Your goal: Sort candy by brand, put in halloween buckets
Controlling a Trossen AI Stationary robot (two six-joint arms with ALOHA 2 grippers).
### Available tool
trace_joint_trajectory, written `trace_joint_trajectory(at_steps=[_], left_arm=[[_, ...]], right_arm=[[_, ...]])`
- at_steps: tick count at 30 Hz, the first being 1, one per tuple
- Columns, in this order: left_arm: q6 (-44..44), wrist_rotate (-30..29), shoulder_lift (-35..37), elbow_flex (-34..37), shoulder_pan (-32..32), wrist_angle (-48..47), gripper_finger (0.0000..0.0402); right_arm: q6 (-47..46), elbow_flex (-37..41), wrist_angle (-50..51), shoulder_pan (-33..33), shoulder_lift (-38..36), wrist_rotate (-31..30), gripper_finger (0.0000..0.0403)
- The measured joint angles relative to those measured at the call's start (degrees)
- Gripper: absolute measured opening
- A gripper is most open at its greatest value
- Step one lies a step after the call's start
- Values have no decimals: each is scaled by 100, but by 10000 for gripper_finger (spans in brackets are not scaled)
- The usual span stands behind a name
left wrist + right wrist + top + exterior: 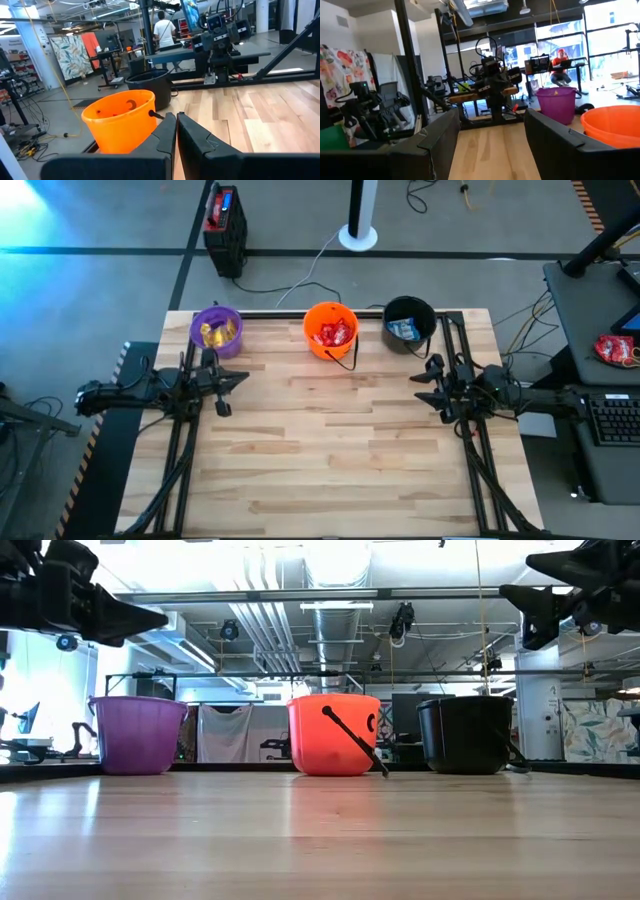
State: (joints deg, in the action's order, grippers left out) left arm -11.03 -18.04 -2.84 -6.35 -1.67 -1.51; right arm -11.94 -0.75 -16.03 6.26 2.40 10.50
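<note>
Candy [331, 333] all in buckets [410, 315] | tabletop [330, 450] bare | left hand [243, 379] pinched empty, right hand [418, 378] wide | we park clear.

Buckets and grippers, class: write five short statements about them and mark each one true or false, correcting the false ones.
1. The orange bucket stands between the purple bucket and the black bucket. True.
2. The purple bucket holds red candy. False: it holds yellow candy; the red candy is in the orange bucket.
3. The left gripper is shut and holds nothing. True.
4. The right gripper is clamped on a packet. False: it is open and empty.
5. Loose candy lies across the table. False: none shows outside the buckets.
</note>
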Motion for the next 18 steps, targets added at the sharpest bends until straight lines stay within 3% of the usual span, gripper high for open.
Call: trace_joint_trajectory(at_steps=[18], left_arm=[[0, 2, -165, 0, 0, 2, 0]], right_arm=[[-2, 0, 2, 0, 1, 0, 215]])
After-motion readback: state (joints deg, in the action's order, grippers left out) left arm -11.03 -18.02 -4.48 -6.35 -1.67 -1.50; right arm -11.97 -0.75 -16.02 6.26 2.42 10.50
